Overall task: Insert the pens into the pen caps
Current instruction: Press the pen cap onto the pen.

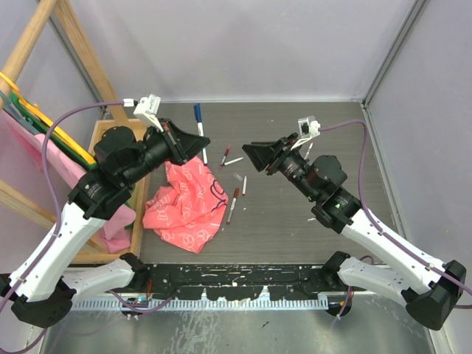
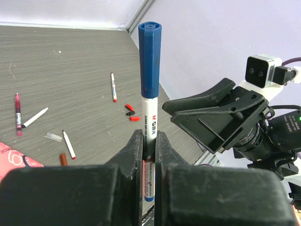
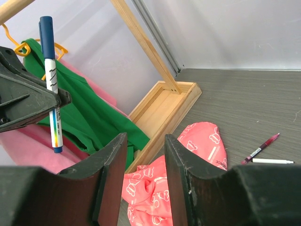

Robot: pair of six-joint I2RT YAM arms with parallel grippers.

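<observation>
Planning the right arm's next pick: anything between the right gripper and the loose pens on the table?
Nothing visible. The right gripper hangs open and empty in the air near the loose pens, which lie on bare table. The pink cloth is beside them, one dark-red pen close to its edge.

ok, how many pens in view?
6 pens. One, blue-capped, in the left gripper; five on the table: a dark red one, a white one beside it, two red-tipped, a brown one. The cloth may hide more.
</observation>
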